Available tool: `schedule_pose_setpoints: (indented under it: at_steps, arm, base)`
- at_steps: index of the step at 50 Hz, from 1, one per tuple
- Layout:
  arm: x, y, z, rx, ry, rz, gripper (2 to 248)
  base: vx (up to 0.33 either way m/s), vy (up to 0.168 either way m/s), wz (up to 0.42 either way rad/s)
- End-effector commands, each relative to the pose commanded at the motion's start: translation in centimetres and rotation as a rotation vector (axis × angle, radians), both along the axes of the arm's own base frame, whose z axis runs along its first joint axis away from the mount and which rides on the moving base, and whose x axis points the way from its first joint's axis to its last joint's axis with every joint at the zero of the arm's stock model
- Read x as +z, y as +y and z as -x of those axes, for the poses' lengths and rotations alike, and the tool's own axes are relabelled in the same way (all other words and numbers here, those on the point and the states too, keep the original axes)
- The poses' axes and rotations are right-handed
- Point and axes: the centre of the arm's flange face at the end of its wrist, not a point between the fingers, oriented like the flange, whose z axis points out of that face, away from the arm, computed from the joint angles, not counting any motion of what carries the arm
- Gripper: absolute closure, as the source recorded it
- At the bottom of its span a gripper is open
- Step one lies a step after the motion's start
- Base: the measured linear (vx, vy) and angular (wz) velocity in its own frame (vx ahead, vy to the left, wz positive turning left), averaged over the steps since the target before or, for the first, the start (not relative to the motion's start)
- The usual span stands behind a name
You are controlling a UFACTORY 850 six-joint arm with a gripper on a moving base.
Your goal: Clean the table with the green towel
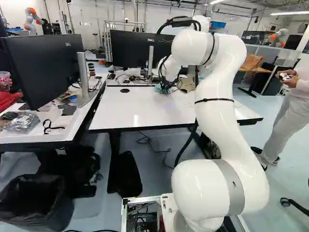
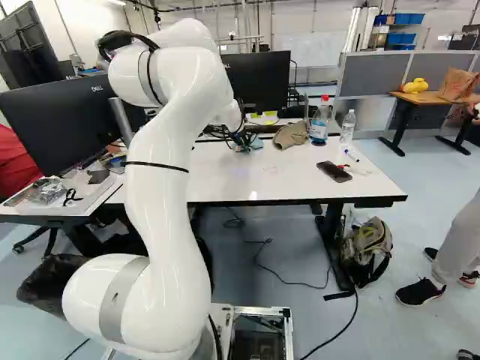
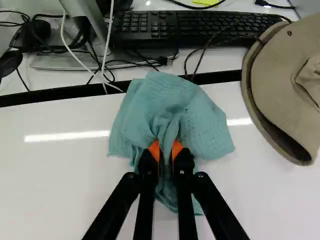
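At the table's far edge in the left base view is my gripper (image 1: 165,87), low over the white table (image 1: 140,112). In the wrist view both orange pads of the gripper (image 3: 166,152) pinch a bunched fold of the green towel (image 3: 175,112) from two sides. The towel spreads out ahead of and beside the fingers, lying on the tabletop near the black gap at the back edge. In the right base view a bit of the towel (image 2: 257,143) shows beside the gripper (image 2: 241,142).
A tan hat (image 3: 287,95) lies close beside the towel. Beyond the gap are a keyboard (image 3: 195,27), cables and a monitor stand. A phone (image 2: 334,172), a pen and two bottles (image 2: 320,124) stand or lie on the table. A monitor (image 1: 46,67) is on the adjoining desk.
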Motion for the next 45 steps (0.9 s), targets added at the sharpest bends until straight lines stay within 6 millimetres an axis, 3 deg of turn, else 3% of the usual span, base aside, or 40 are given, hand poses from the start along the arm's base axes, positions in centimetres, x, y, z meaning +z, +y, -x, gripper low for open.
schedule_pose_setpoints:
  at_steps: [17, 45]
  arm:
    - [2.1, 0.5, 1.1, 0.006, -0.017, 0.001, 204]
    - [6.1, 3.9, 5.8, 0.052, -0.028, 0.001, 204]
  base:
    - [0.0, 0.0, 0.0]
    - [0.0, 0.0, 0.0]
